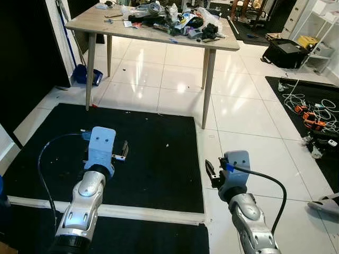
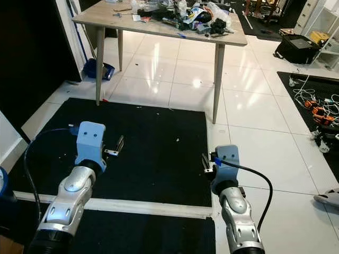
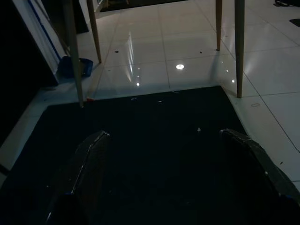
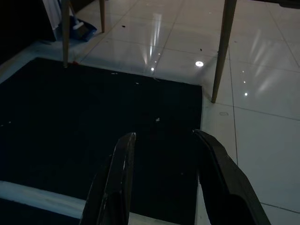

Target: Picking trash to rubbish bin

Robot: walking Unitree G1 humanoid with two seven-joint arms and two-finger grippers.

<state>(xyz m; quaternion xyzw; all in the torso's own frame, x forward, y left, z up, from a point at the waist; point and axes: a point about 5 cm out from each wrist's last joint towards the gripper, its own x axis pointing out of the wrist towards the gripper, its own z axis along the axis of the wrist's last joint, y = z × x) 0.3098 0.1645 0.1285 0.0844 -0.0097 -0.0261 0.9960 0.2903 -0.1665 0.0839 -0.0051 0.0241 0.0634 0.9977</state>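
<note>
Room with a cluttered table and dark mats on a tiled floor

A wooden table [image 1: 106,24] stands at the top of the frame, piled with clutter [image 1: 175,21]. Below it a black mat [image 1: 148,153] covers the white tiled floor [image 1: 249,121]. A blue dustpan [image 1: 87,75] sits at upper left; tangled cables [image 1: 304,103] and a black case [image 1: 286,53] lie at right.

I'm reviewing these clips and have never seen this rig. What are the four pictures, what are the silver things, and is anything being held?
The two top pictures come from the robot's head, looking down. The silver tubes are its arms, ending in the left gripper and right gripper, both open and holding nothing. The two darker pictures look along each gripper's black fingers. Below lies a black mat on white tiles. Ahead stands a wooden table covered in clutter, and a blue dustpan sits beside it.
</note>
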